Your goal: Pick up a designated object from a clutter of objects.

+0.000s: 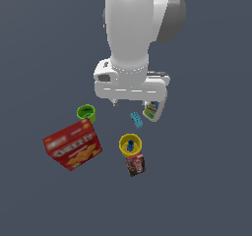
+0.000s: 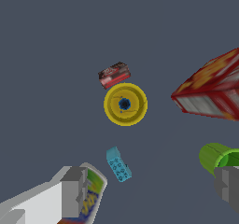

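The small dark box [image 1: 135, 164] with red and white markings lies on the grey floor, right beside the yellow cup [image 1: 130, 144], on its near side in the exterior view. It also shows in the wrist view [image 2: 114, 74], touching or nearly touching the yellow cup [image 2: 125, 104]. My gripper [image 1: 135, 101] hangs above the clutter, over the blue brick [image 1: 136, 119], and well apart from the dark box. In the wrist view the gripper [image 2: 151, 190] is open and empty, with both grey fingers [image 2: 74, 192] in sight.
A large red cracker box [image 1: 73, 144] [image 2: 212, 90] stands tilted at the exterior view's left. A green cup [image 1: 86, 113] [image 2: 219, 157] sits behind it. A white bottle [image 1: 152, 110] [image 2: 91, 195] lies under the hand's right side. The blue brick also shows in the wrist view [image 2: 118, 164].
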### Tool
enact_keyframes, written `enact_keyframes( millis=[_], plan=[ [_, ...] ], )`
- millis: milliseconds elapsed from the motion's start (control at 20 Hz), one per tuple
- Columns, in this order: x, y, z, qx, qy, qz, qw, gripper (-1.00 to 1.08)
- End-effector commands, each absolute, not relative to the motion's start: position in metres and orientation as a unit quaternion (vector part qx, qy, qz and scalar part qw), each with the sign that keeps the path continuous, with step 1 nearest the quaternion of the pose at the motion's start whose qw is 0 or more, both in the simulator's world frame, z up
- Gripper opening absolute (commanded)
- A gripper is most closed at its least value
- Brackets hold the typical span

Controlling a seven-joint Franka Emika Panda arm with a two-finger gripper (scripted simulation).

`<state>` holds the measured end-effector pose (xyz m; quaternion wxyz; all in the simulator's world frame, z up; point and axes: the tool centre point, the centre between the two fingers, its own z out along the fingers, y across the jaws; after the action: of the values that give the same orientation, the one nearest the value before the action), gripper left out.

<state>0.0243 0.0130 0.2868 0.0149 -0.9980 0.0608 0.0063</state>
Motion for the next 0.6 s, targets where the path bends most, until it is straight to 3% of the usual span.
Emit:
enact_keyframes(
  millis=[0, 550],
  plan=[
    [0.031, 0.014, 0.281, -0.996, 0.086, 0.007, 0.015, 1.0],
    [0.068, 0.02, 0.246, -0.975, 0.223, 0.008, 0.014, 1.0]
  ],
)
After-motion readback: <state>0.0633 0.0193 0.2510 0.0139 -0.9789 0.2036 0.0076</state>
